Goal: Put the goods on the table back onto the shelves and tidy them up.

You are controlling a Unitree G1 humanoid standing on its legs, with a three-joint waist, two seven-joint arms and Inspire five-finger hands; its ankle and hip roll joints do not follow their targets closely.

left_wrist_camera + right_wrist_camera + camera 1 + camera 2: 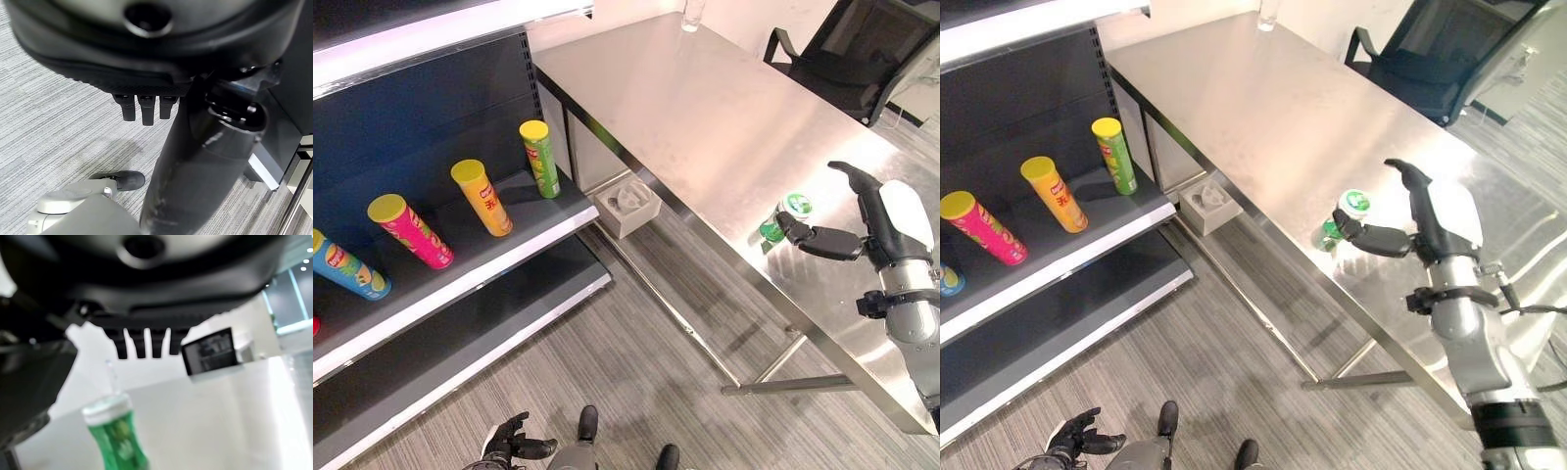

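Note:
A small green can with a white-and-green lid stands upright near the front edge of the steel table. My right hand hovers just to its right, open, thumb stretched toward the can's side and fingers raised behind it. In the right wrist view the can stands below the straight fingers, not held. My left hand hangs low over the carpet, open, holding nothing.
On the dark shelf at the left stand tilted tubes: green, yellow, pink and blue. A white box sits on the floor under the table. A glass and a black chair are at the far end.

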